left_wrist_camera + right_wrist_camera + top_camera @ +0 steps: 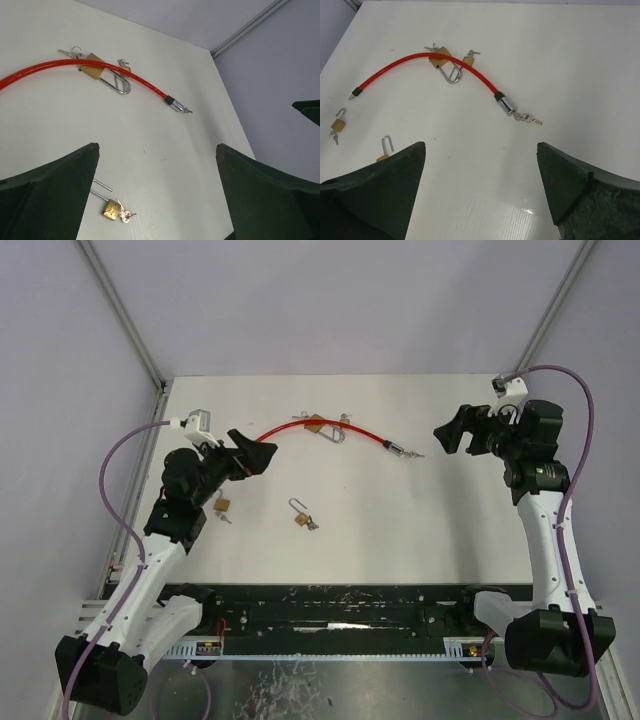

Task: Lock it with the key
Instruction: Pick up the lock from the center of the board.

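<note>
Left jaws, spread wide, frame a keyed padlock (112, 209) lying below.

No legible text, label, brand or number on anything in view

I see the red cable lock (290, 427) arcing across the far table (420, 540), its left end by my left gripper (256, 445), keys (410, 454) at its right end short of my right gripper (446, 429) (both jaws parted). A brass padlock (316, 424) lies at the arc's top; a small padlock (302, 518) sits mid-table, a second small padlock (222, 506) farther left.
</note>
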Controlling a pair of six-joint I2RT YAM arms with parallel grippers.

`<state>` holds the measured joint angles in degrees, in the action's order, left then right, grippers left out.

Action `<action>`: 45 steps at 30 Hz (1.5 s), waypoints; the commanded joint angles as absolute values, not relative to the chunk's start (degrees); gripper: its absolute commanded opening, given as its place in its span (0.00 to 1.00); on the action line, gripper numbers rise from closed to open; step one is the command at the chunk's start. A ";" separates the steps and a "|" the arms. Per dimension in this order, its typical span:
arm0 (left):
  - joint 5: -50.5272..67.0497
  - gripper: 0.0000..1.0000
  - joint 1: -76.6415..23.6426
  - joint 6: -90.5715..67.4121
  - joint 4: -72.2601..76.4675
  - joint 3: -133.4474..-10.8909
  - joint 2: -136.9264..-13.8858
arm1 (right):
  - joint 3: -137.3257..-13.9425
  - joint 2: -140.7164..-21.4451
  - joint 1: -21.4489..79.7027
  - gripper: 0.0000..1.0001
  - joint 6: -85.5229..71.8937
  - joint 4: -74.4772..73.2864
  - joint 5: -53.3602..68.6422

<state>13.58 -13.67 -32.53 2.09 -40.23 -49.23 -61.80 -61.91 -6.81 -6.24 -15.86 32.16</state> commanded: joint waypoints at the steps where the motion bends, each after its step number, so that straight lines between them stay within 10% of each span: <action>1: 18.64 1.00 -13.31 -36.91 7.83 -38.86 -48.78 | -65.46 -62.36 -4.63 0.99 -7.48 -16.96 27.95; 14: 8.12 1.00 -32.98 -35.37 4.76 -36.60 -48.34 | -65.21 -63.11 -1.74 0.99 -2.01 -19.93 32.45; 31: 0.81 1.00 -35.55 -44.08 12.81 -23.55 -47.87 | -54.03 -63.21 -1.21 0.99 17.92 -22.81 65.15; 45: -15.70 0.87 -40.00 -40.68 -8.34 -36.55 -66.95 | -55.11 -64.47 -1.14 0.99 26.78 -29.09 64.84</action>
<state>-4.71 -36.80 -40.51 -1.52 -31.73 -63.86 -53.71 -64.42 -1.50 24.62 -28.25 63.96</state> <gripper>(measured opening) 0.883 0.992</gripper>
